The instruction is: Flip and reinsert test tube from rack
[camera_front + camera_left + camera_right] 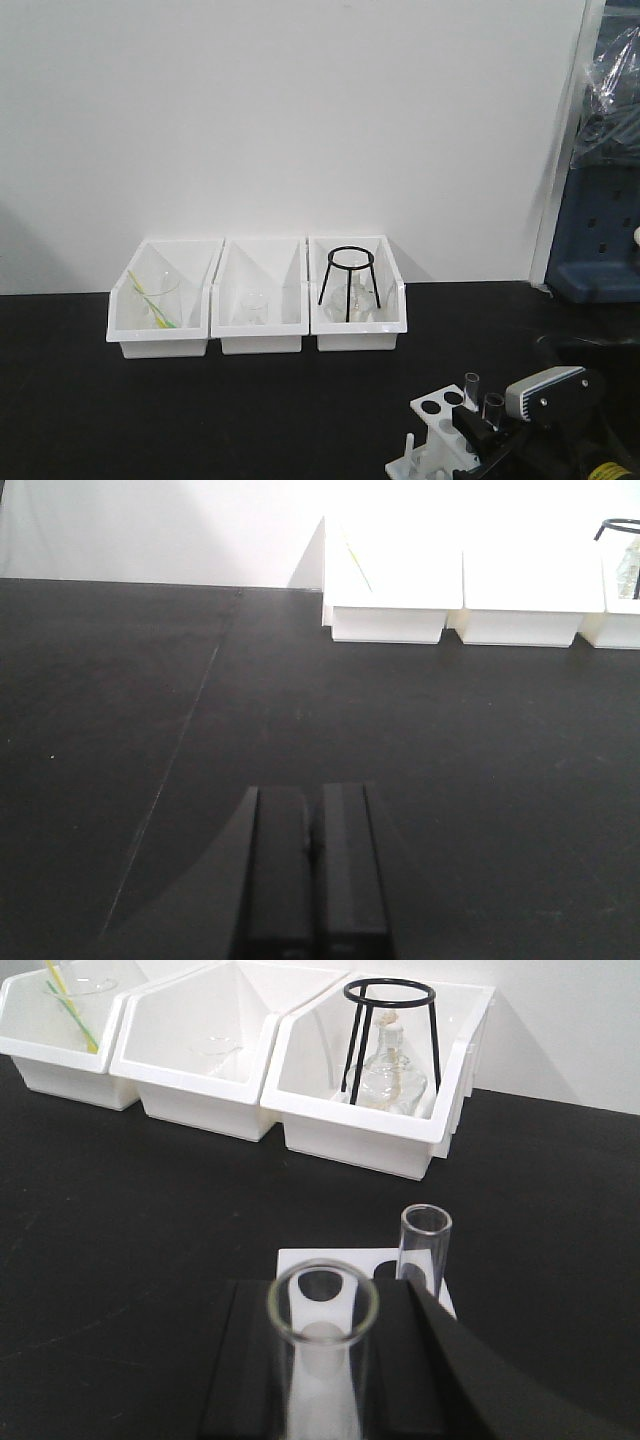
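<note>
Right wrist view: the right gripper point(322, 1360) has its fingers point(250, 1360) closed around a clear test tube point(322, 1310), mouth up, just before the white rack point(330, 1265), where a second tube point(425, 1245) stands upright (three white bins point(350, 1135) sit behind). On the bare black table point(150, 730), the left gripper point(314, 865) has its fingers pressed together, holding nothing.

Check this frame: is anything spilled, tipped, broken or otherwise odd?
Nothing stands out. The three bins sit in a straight row, the rack rests flat with one tube upright in it, and the right tool holds a second test tube. No spill shows.
</note>
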